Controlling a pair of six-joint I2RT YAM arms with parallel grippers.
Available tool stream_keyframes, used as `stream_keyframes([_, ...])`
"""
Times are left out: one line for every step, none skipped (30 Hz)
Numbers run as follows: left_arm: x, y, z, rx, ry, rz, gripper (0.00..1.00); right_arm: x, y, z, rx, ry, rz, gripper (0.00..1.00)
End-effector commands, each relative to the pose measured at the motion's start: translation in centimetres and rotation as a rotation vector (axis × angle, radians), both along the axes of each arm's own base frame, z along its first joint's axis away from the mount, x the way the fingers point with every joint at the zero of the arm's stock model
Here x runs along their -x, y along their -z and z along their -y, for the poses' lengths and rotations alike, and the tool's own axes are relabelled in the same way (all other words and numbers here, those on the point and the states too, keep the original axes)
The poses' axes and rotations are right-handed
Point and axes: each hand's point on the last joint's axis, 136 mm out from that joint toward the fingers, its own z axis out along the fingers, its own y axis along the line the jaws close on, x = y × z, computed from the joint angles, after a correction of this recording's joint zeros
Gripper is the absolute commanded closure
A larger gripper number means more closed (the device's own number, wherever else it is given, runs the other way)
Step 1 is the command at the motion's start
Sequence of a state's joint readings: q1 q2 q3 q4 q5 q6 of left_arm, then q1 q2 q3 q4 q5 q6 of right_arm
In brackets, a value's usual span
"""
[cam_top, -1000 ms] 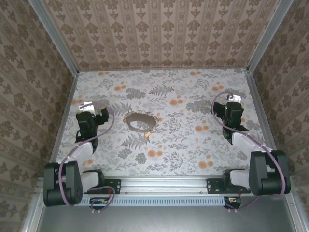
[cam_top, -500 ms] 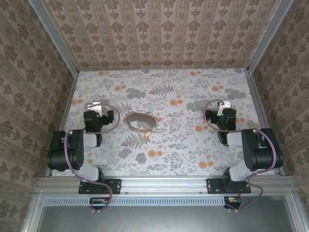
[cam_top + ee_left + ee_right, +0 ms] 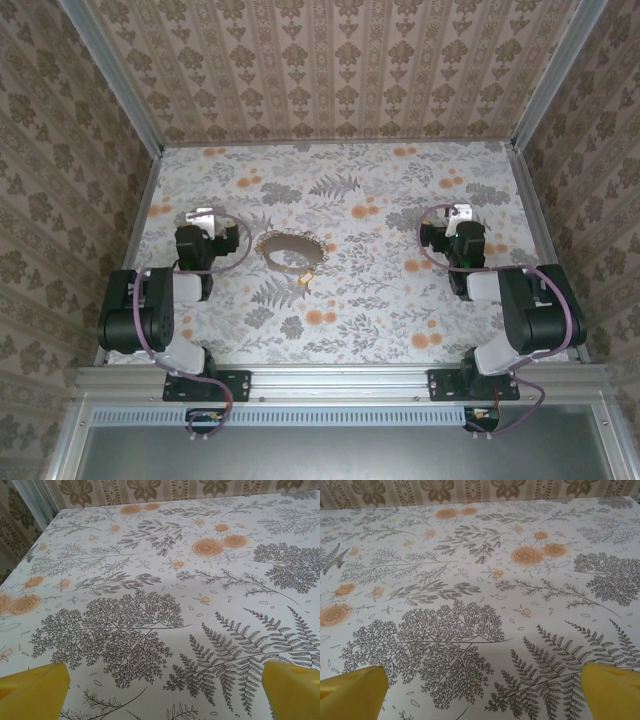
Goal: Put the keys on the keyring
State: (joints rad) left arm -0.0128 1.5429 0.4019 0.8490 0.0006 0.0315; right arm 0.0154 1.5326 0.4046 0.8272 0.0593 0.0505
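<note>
The left end effector (image 3: 205, 216) and right end effector (image 3: 460, 212) hang released and empty, flanking the keyring (image 3: 291, 250), presumably staged to reach it and the key (image 3: 304, 282) beside it.

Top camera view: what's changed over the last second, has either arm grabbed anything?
The left arm and right arm swung their elbows up and forward. The left gripper edged right, toward the large thin tan hoop keyring; the right gripper edged left. Nothing was grabbed: both jaws stay open, empty. The keyring and the tiny yellow-orange-headed key beside it have not moved.
</note>
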Motion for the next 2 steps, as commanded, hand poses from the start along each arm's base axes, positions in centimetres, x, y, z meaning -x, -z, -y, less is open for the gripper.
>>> stream_keyframes([-0.2,-0.51,0.09,-0.022,0.009,0.012,0.0,-0.37,-0.87,0.18,0.008,-0.003,0.03,0.0])
stream_keyframes([-0.21,-0.48,0.09,-0.022,0.01,0.011,0.0,-0.3,-0.9,0.18,0.009,-0.004,0.034,0.0])
